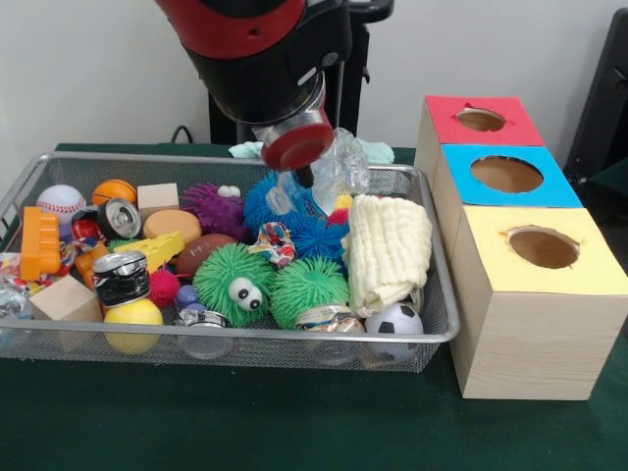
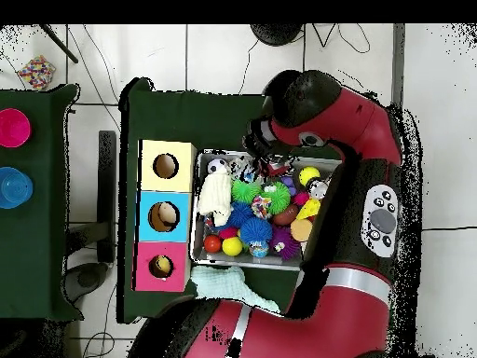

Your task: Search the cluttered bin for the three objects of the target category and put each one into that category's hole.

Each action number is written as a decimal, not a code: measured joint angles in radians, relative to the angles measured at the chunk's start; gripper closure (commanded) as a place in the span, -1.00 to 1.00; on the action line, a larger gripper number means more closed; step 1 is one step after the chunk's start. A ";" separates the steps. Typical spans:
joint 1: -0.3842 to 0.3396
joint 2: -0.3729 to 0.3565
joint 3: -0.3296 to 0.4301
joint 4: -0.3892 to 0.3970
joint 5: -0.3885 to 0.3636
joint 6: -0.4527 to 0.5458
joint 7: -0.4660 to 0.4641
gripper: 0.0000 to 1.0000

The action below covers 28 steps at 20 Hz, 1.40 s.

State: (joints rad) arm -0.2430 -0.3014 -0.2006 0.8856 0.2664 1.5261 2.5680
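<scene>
While the red and black arm (image 1: 257,49) reaches down from the top of the front view, its gripper (image 1: 302,175) hangs over the middle rear of the wire mesh bin (image 1: 39,162), right at a crumpled clear plastic bottle; whether the jaws are apart or together cannot be told. Below it lie a blue spiky ball (image 1: 319,235), two green spiky balls (image 1: 233,283), a folded cream cloth (image 1: 390,250) and a small soccer ball (image 1: 395,319). At right stand the red (image 1: 481,120), blue (image 1: 507,174) and yellow (image 1: 543,247) hole boxes.
</scene>
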 measured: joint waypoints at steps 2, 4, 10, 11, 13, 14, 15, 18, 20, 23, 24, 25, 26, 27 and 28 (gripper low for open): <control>-0.012 0.001 0.006 0.009 0.017 0.000 0.000 1.00; -0.034 0.003 0.021 0.028 0.043 -0.005 0.000 1.00; -0.093 0.014 0.065 0.083 0.094 -0.042 0.000 1.00; -0.106 0.018 0.075 0.097 0.103 -0.050 0.000 1.00; -0.137 0.027 0.100 0.135 0.126 -0.073 0.000 1.00; -0.149 0.031 0.110 0.153 0.135 -0.084 0.000 1.00; -0.163 0.035 0.124 0.176 0.147 -0.099 0.000 1.00; -0.190 0.045 0.152 0.240 0.172 -0.138 0.000 1.00; -0.201 0.048 0.169 0.275 0.179 -0.156 0.000 1.00; -0.213 0.053 0.195 0.322 0.187 -0.170 0.000 1.00; -0.214 0.054 0.201 0.334 0.188 -0.170 0.000 1.00; -0.215 0.054 0.210 0.350 0.190 -0.171 0.000 1.00; -0.215 0.052 0.218 0.367 0.191 -0.170 0.000 1.00; -0.215 0.050 0.224 0.378 0.193 -0.171 0.000 1.00; -0.215 0.046 0.232 0.393 0.195 -0.171 0.000 1.00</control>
State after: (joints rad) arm -0.4583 -0.2555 0.0312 1.2787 0.4618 1.3556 2.5680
